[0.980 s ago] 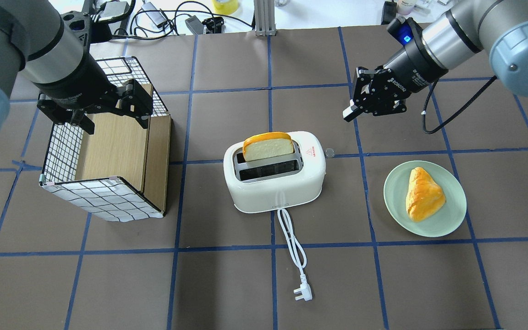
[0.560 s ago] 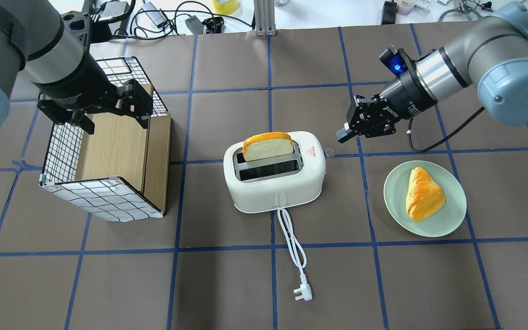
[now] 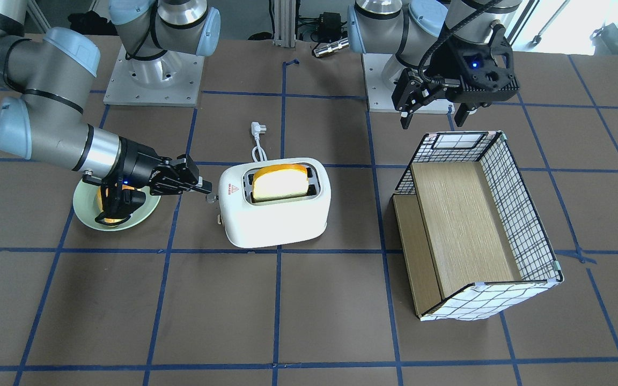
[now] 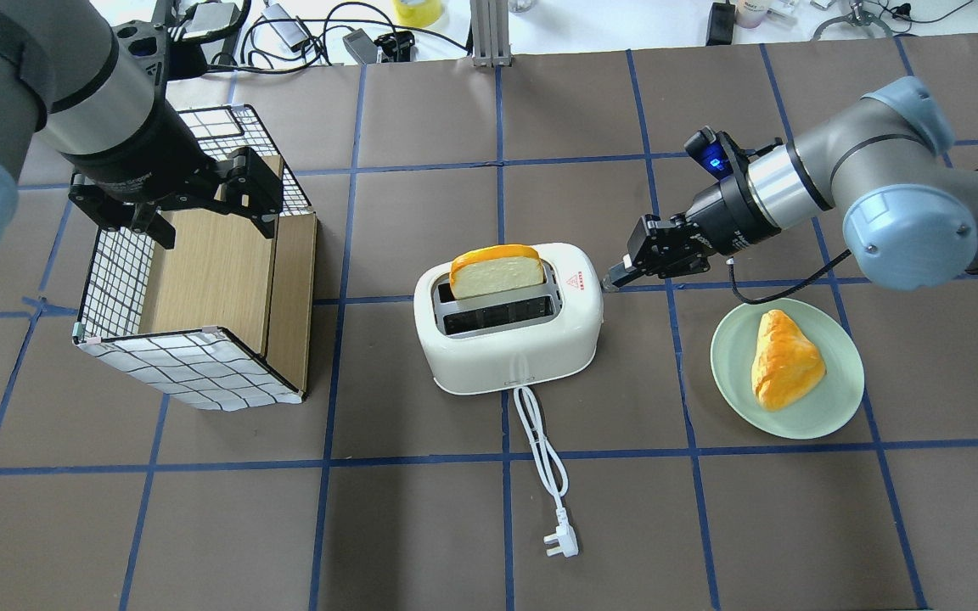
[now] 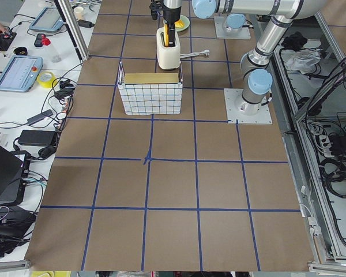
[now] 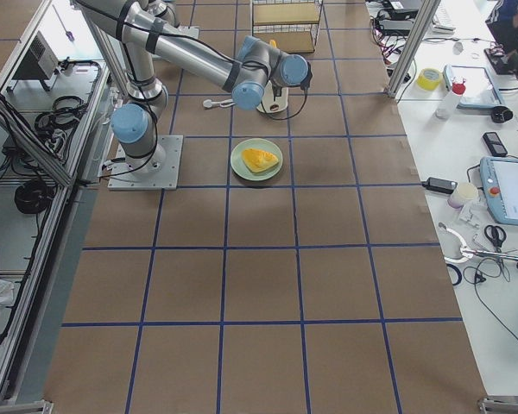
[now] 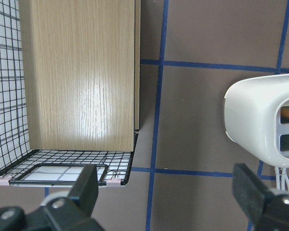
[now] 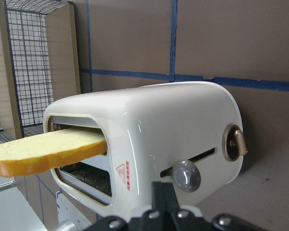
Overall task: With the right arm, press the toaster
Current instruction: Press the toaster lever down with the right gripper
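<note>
None of the press looks done yet: the toaster (image 4: 508, 318) stands mid-table between the wire-grid box (image 4: 192, 365) and the green plate (image 4: 841, 395). Its bread slice (image 4: 496, 270) sits high in the slot farther from the robot, and its round lever handle (image 8: 186, 175) is near the top end of its track. Your right arm (image 4: 803, 174) reaches in slanting down from the plate side, with the right gripper (image 4: 616, 276) pinched together on nothing and its tips right at the toaster's lever end. You cannot tell whether they touch the handle, so I judge the whole downward push remains.
</note>
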Available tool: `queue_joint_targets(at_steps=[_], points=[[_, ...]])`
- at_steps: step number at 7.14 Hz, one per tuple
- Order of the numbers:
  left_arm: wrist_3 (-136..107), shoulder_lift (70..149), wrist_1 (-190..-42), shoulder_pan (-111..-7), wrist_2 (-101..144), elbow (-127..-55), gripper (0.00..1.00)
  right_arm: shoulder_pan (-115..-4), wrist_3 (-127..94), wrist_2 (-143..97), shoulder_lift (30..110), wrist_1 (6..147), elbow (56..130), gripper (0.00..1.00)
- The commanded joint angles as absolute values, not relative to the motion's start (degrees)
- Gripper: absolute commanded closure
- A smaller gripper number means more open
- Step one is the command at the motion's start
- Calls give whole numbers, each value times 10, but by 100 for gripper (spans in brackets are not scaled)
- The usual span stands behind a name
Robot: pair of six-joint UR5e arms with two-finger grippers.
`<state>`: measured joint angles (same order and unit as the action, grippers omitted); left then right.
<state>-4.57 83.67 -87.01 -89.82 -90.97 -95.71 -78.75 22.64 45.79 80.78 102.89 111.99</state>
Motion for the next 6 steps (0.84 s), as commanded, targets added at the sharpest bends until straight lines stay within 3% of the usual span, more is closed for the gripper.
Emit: queue_joint_targets(at_steps=[1, 6], points=[[-46, 837, -870, -898, -911, -957, 0, -788, 222, 451, 800, 1054, 1124, 100], [-46, 837, -870, -898, -911, -957, 0, -788, 222, 451, 788, 1062, 1126, 100]])
